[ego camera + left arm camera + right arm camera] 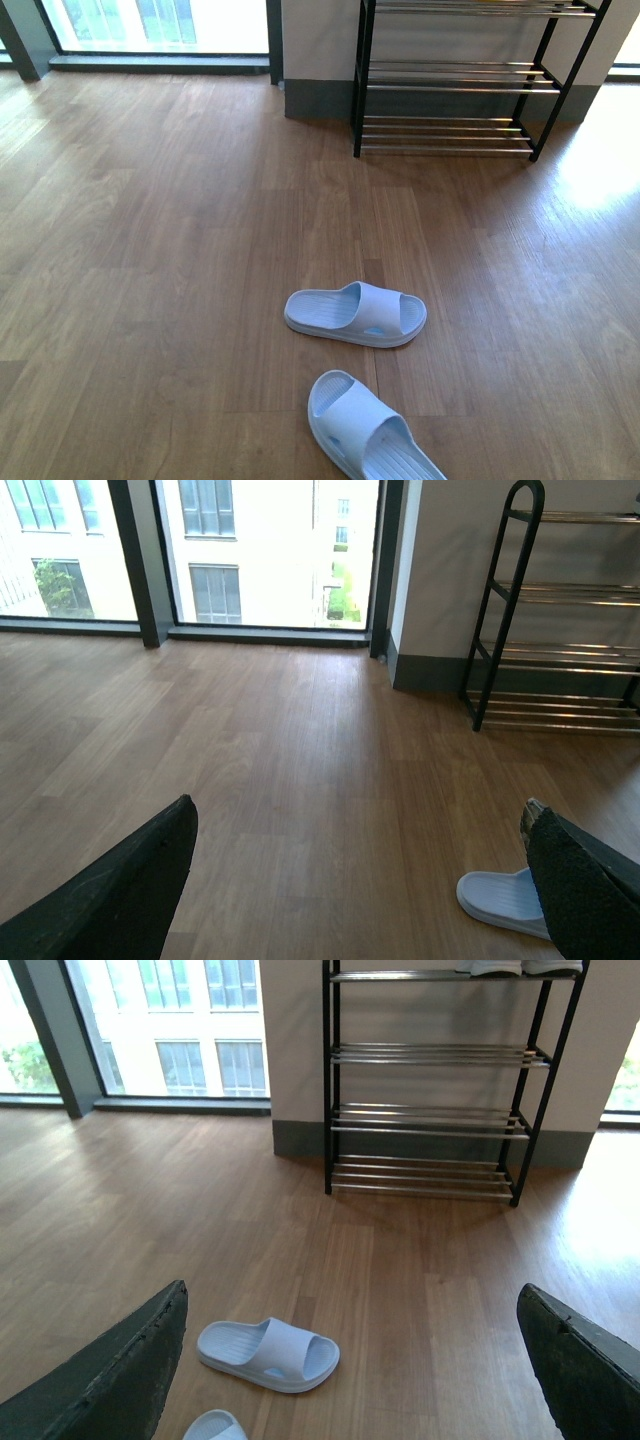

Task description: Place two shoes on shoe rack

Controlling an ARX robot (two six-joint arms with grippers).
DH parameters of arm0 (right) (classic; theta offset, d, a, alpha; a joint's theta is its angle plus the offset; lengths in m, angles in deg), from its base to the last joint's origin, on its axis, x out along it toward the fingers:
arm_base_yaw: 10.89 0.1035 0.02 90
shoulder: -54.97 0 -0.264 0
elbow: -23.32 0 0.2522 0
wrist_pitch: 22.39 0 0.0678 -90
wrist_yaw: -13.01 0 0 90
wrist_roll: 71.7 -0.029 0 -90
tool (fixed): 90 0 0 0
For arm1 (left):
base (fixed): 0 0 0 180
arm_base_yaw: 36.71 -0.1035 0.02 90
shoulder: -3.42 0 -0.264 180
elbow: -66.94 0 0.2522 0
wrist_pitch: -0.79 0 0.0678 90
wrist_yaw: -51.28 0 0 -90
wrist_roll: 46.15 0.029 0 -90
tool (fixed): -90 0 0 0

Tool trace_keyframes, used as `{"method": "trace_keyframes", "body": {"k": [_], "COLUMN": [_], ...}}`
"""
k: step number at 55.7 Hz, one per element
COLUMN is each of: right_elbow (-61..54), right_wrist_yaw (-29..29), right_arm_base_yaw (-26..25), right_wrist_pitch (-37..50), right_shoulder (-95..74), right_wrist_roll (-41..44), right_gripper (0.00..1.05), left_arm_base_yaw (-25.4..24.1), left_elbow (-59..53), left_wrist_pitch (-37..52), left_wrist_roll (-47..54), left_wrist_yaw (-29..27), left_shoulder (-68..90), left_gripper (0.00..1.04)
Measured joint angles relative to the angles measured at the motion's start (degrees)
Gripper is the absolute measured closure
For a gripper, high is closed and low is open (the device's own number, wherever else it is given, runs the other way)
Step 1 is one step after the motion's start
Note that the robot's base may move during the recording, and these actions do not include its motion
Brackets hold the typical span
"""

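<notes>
Most of the scene was broad brown wood-plank floor (150, 250). Against the far wall stood the tall black-framed shoe rack with silver bar tiers (360, 100), its lower tiers bare. In the right wrist view pale soles showed on its top tier, possibly shoes already stowed, though the frame edge cut them off. The two pale blue rubber slide sandals lay on the floor well short of the rack: the sideways sandal (355, 313) farther out, the angled sandal (370, 430) nearer the robot and partly out of frame. The left arm's jaws and the right arm's jaws were both spread wide and held nothing. The step in hand seemed to be reaching for a first sandal. It would likely go best to take the sideways sandal across its strap arch, then lift it level before carrying it to a bare tier.
</notes>
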Motion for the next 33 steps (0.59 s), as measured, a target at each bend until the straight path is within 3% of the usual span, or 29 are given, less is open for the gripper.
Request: {"method": "trace_keyframes", "body": {"k": [12, 16, 24, 33], "right_elbow": [1.5, 1.9, 4.9, 10.4], "right_wrist_yaw": [-3.1, -1.6, 3.6, 6.5], "right_arm_base_yaw": [-0.2, -1.3, -4.2, -5.0], "right_wrist_pitch": [-4.4, -3.1, 7.5, 26.2], "right_shoulder": [-4.6, -9.4, -26.6, -56.5], "right_wrist_roll": [0.2, 0.8, 2.8, 5.7], "right_gripper": [0.09, 0.09, 0.09, 0.09], "left_arm_base_yaw": [0.0, 0.0, 0.0, 0.0], "left_elbow": [0.0, 0.0, 0.0, 0.0], "left_wrist_pitch": [0.0, 0.0, 0.0, 0.0], "left_wrist_roll": [0.0, 0.0, 0.0, 0.0], "left_wrist_yaw": [0.0, 0.0, 0.0, 0.0], "left_shoulder": [0.0, 0.0, 0.0, 0.0], "left_gripper": [0.09, 0.09, 0.09, 0.09]}}
